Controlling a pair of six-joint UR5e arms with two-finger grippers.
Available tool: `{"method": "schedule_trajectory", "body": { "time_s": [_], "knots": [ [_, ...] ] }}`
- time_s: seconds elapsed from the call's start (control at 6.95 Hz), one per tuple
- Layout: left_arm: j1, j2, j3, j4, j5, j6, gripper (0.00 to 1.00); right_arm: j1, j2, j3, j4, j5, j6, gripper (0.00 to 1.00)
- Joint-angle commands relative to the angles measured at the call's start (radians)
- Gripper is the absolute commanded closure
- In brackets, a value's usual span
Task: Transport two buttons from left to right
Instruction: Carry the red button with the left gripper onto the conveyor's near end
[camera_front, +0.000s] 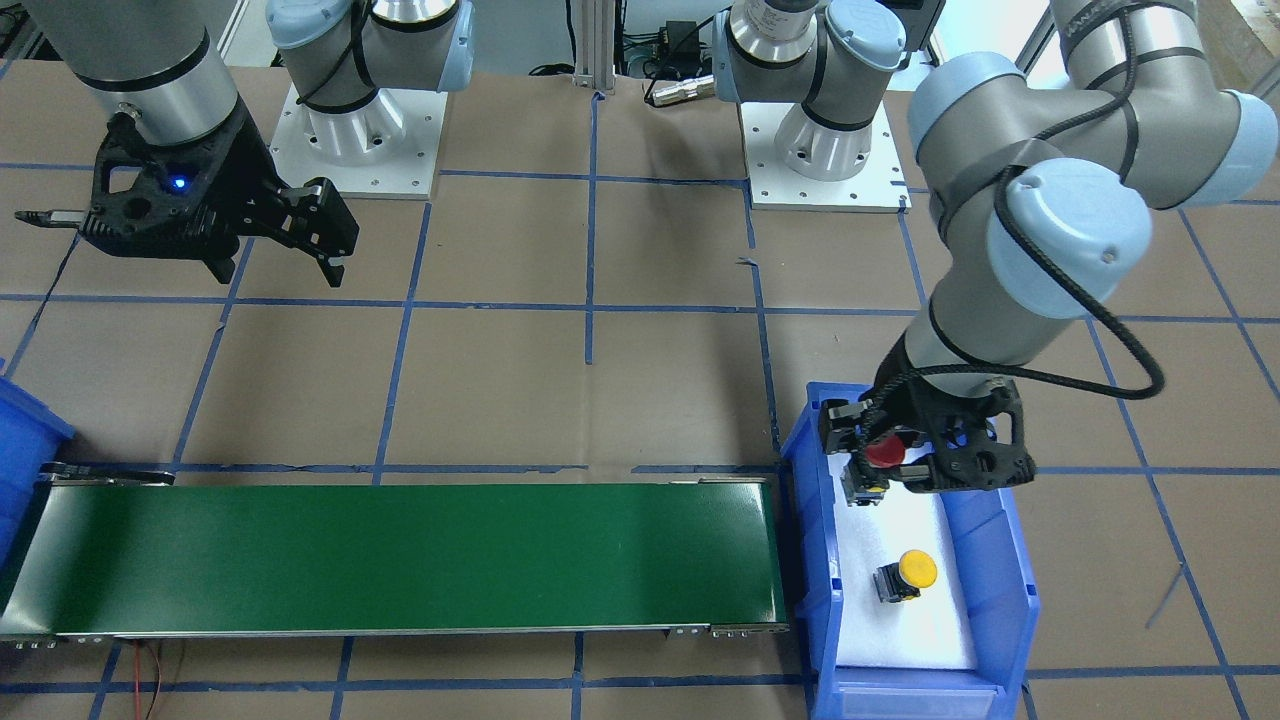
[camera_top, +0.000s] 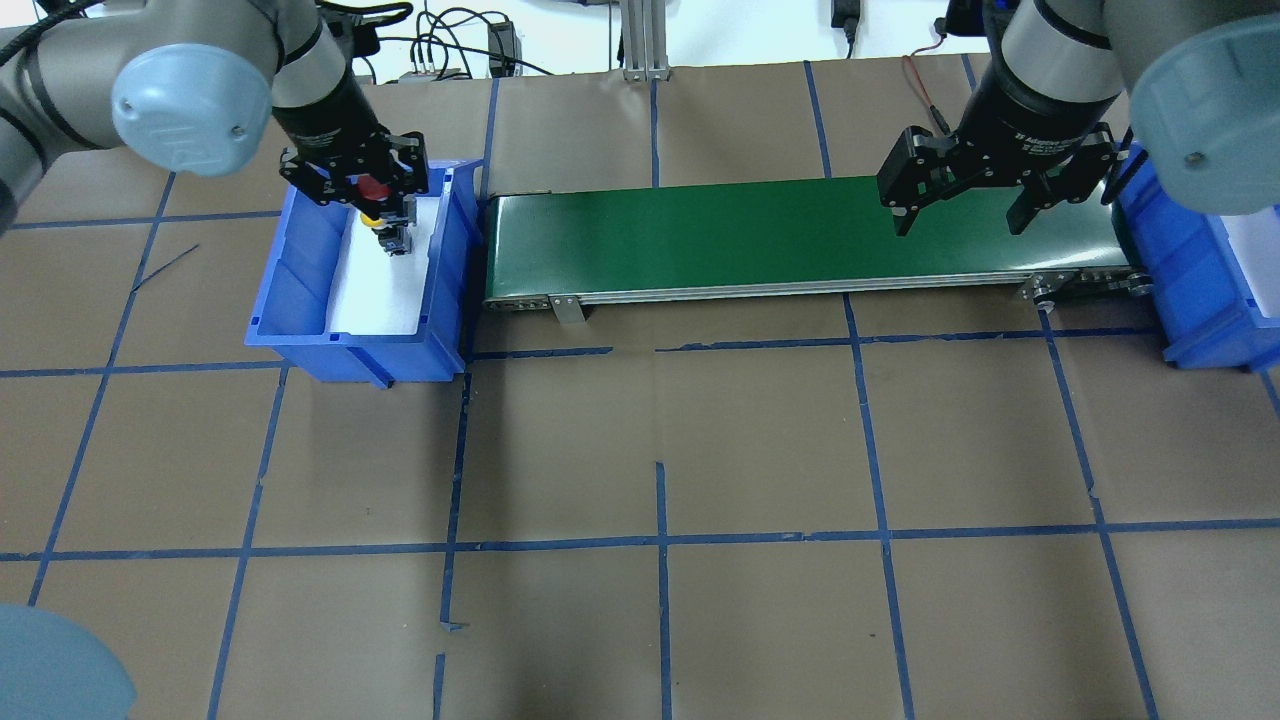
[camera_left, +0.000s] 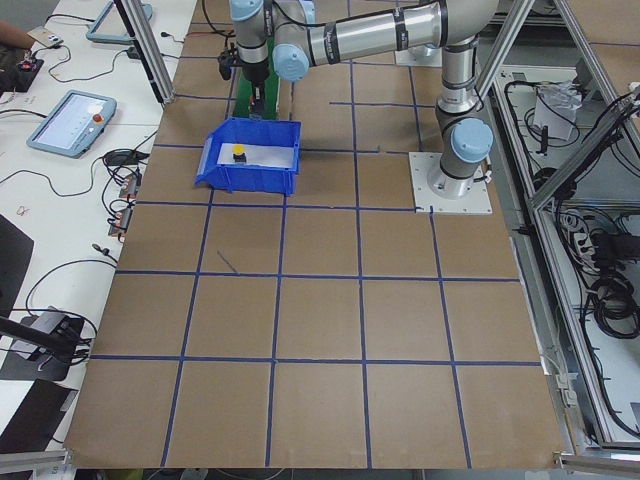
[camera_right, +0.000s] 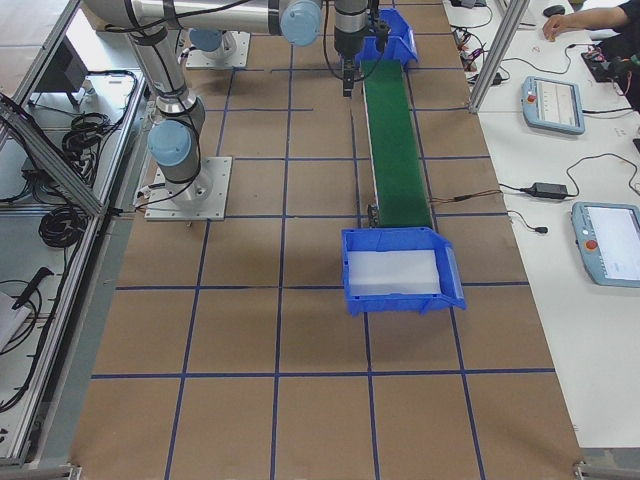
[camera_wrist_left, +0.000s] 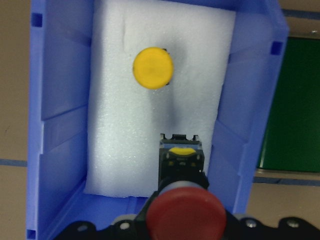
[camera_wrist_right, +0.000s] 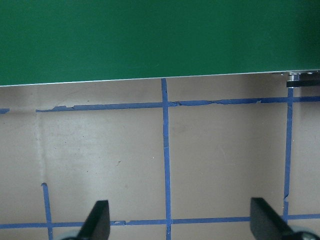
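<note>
Red button (camera_front: 882, 450) is pinched in my left gripper (camera_front: 868, 478), raised above the blue bin (camera_front: 1003, 560); yellow button (camera_front: 915, 570) lies on the foam (camera_front: 900, 625) nearby. Light, rigid plastic, I'd judge: slick domed cap, so take the squared body. Right gripper (camera_top: 958, 215) gapes wide, empty.

On the table (camera_front: 650, 400), a belt (camera_front: 400, 550) between two bins: left bin (camera_front: 1005, 560) just beside its left end, right bin (camera_front: 20, 430) at its right end. In the left bin, on a foam pad (camera_front: 900, 625) — loose button (camera_front: 912, 572) at the end away from the robot, held button (camera_front: 883, 452) nearer the robot, raised in the left gripper (camera_top: 372, 192). Right gripper (camera_front: 275, 270) above the table, on the robot's side of the belt.
</note>
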Motion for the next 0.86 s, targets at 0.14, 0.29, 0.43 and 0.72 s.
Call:
{"method": "schedule_trajectory", "body": {
  "time_s": [0.14,0.29,0.43,0.72],
  "knots": [
    [-0.148,-0.164,0.148,0.015,0.021,-0.22,0.73,-0.003,0.001,0.002,-0.001,-0.015,-0.009,0.0],
    [-0.158,-0.18,0.149,0.016,-0.014,-0.23,0.73,-0.008,0.001,0.003,0.0,-0.015,-0.009,0.0],
    [-0.158,-0.196,0.121,0.019,-0.016,-0.226,0.71,-0.002,0.001,0.003,0.0,-0.015,-0.004,0.0],
    [-0.158,-0.197,0.062,0.088,-0.013,-0.198,0.71,-0.005,0.001,0.003,-0.001,-0.015,-0.001,0.0]
  ]
}}
